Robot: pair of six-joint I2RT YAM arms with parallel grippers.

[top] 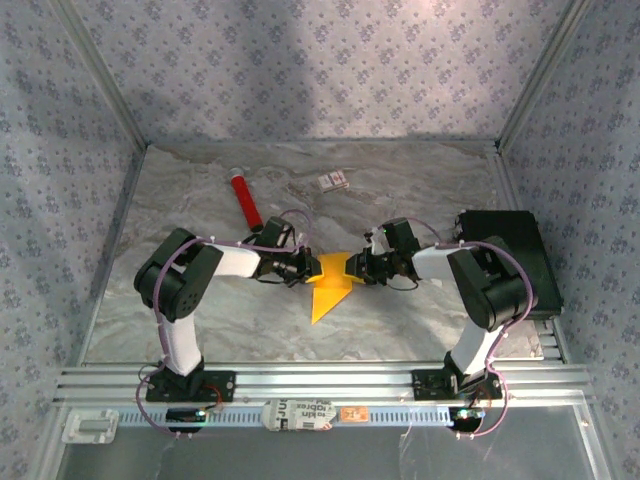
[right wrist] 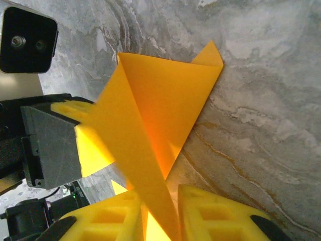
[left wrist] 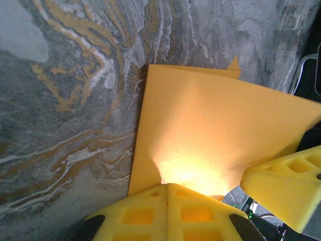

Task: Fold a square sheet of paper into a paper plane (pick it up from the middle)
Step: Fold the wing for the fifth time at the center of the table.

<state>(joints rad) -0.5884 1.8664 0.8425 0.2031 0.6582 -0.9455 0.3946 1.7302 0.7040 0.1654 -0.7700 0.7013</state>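
The grey marble table (top: pixel 200 320) took up most of the top view. A black box (top: pixel 510 250) sat at its right edge. The two arms reached in from the near side, and their tips met over the middle of the table. The left gripper (top: pixel 300 265) was on the left side of the paper (top: pixel 330 285), and the right gripper (top: pixel 362 268) was on its right side. The orange-yellow paper was partly folded, with a point aimed at the near edge. In the left wrist view the left gripper (left wrist: pixel 167 187) was closed tight, with an edge of the paper (left wrist: pixel 210 130) pinched in it. In the right wrist view the right gripper (right wrist: pixel 159 201) was partly open, and a folded flap of the paper (right wrist: pixel 160 100) stood between its yellow fingers (right wrist: pixel 205 216). A red tube (top: pixel 245 200) lay farther back on the left. A little white card (top: pixel 334 181) lay near the back, well apart from the paper.
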